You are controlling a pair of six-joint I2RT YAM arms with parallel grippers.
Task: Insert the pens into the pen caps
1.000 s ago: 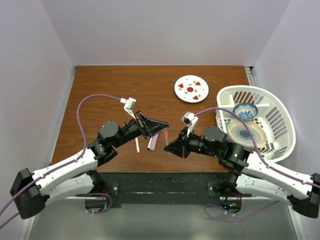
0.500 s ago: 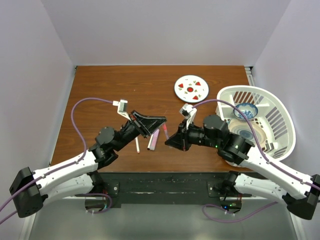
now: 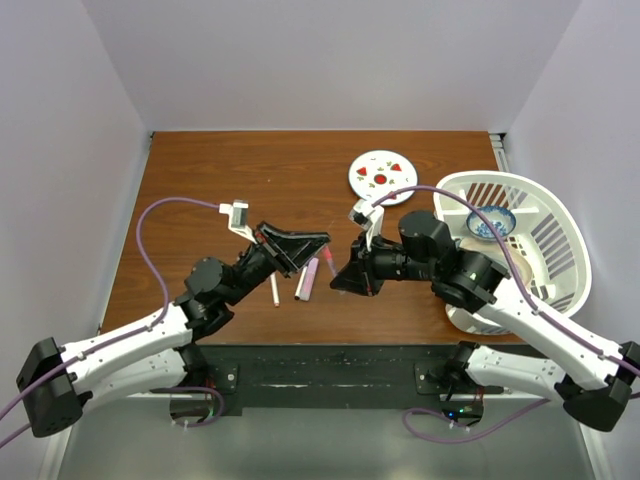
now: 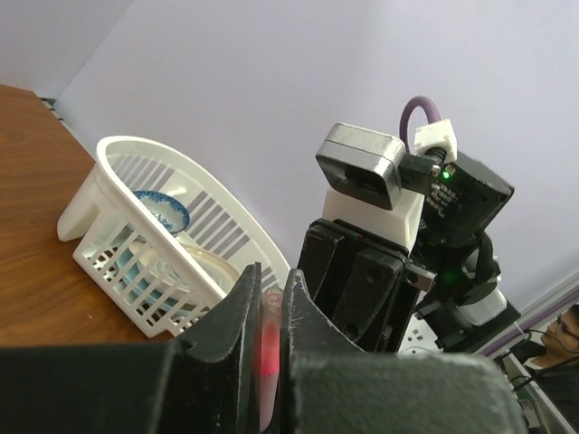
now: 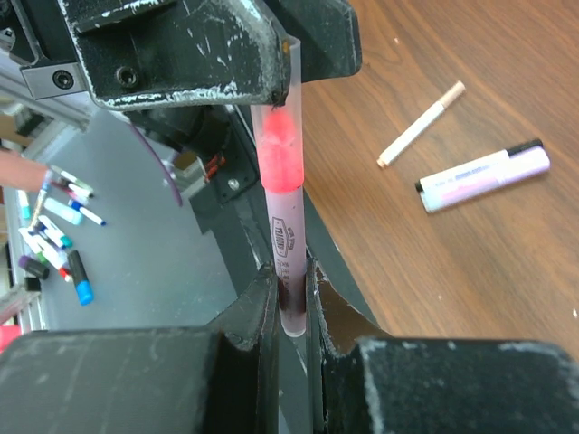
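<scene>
Over the last second I have lifted both arms a little higher over the table and kept my 2 claws together above its near middle. They were already well above the loose pens a second ago. Now they meet tip to tip in the air.

My right gripper (image 5: 289, 303) is pinched nearly closed on the pale lower end of a thin pen (image 5: 282, 221) and holds it upright. My left gripper (image 4: 269, 312) is clamped just as narrowly from above on a pale see-through cap (image 5: 291, 90). In the right wrist view the pen's bright red upper part already sits inside that tube, so I judge the 2 pieces are lined up and the pen is being passed to my left gripper. I cannot tell whether the pen has reached the end of the cap, because the left finger hides the top.

In the left wrist view only a red glow shows between my closed jaws, with the right claw straight ahead.

This is 1 pen being handed from my right gripper to my left. The other 3 lie on the wood to the left of my claws, close together: a thin white stick (image 3: 275, 290), and a white pen and a thick pale marker (image 3: 305, 283) side by side. No spare caps show in any view. The white basket (image 3: 560, 215) stands at the right.
</scene>
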